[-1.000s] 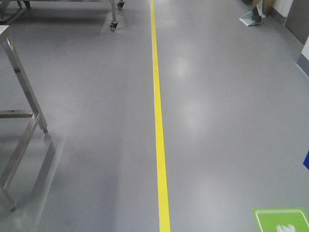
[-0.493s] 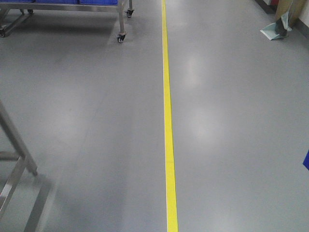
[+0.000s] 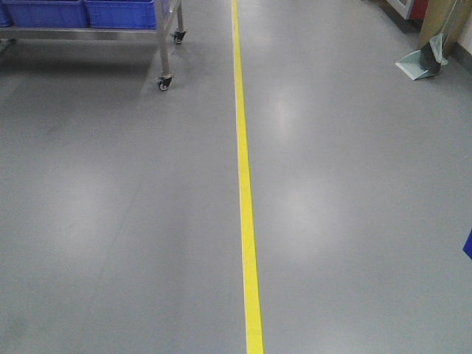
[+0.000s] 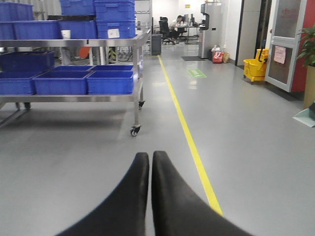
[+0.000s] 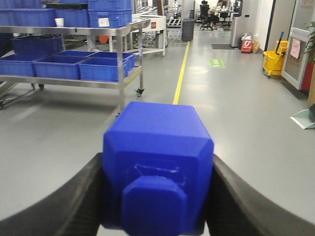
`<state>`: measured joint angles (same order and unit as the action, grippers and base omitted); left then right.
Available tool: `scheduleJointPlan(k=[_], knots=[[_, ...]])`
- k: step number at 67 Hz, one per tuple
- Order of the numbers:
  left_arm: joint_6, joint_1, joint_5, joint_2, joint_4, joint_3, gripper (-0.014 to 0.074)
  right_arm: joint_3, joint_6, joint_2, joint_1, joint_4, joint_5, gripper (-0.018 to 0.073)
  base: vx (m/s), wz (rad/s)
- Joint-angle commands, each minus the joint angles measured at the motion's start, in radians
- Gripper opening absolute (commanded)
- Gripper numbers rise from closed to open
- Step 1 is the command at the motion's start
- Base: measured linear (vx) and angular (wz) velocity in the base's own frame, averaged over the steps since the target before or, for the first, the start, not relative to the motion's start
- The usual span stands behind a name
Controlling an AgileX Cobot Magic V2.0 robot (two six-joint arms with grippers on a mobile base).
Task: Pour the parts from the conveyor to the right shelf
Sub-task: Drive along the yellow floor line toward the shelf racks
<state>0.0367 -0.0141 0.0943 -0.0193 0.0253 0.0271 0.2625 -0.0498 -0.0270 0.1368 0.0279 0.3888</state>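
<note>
My right gripper [image 5: 157,164] is shut on a blue plastic box [image 5: 157,137], its black fingers [image 5: 74,196] pressed against both sides; the box's inside is hidden. A blue corner shows at the right edge of the front view [image 3: 467,245]. My left gripper [image 4: 150,155] is shut and empty, held above the grey floor. A steel wheeled shelf with several blue bins [image 4: 64,82] stands ahead on the left; it also shows in the right wrist view [image 5: 78,69] and the front view [image 3: 81,13]. No conveyor is in view.
A yellow floor line [image 3: 243,184] runs straight ahead. The shelf's caster [image 3: 163,84] is left of it. A dustpan [image 3: 420,63] leans at the right wall. A yellow mop bucket [image 4: 255,69] and a door stand far right.
The front view has advanced along the yellow line. The steel frame at the left has dropped out of view. The wheeled shelf with blue bins has come nearer at top left.
</note>
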Motion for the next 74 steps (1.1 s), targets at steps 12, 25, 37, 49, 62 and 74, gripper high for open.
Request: scheduleJointPlan(k=[12, 25, 37, 49, 62, 74], knots=[[0.007, -0.002, -0.072, -0.004, -0.006, -0.026, -0.0006, 0.025, -0.01, -0.011, 0.0, -0.007, -0.082, -0.0009, 0.79, -0.16], [0.007, -0.002, -0.072, -0.004, -0.006, -0.026, -0.0006, 0.025, -0.01, -0.011, 0.0, -0.007, -0.082, -0.0009, 0.75, -0.01], [0.007, -0.002, -0.072, -0.004, -0.006, -0.026, -0.0006, 0.025, -0.01, -0.011, 0.0, -0.007, -0.082, -0.0009, 0.74, 0.1], [0.007, -0.002, -0.072, -0.004, -0.006, -0.026, -0.0006, 0.025, -0.01, -0.011, 0.0, -0.007, -0.082, -0.0009, 0.75, 0.1], [0.007, -0.002, -0.072, -0.004, -0.006, -0.026, -0.0006, 0.025, -0.01, -0.011, 0.0, -0.007, -0.082, -0.0009, 0.74, 0.03], [0.007, -0.002, -0.072, -0.004, -0.006, -0.026, -0.0006, 0.025, -0.01, -0.011, 0.0, -0.007, -0.082, -0.0009, 0.71, 0.0]])
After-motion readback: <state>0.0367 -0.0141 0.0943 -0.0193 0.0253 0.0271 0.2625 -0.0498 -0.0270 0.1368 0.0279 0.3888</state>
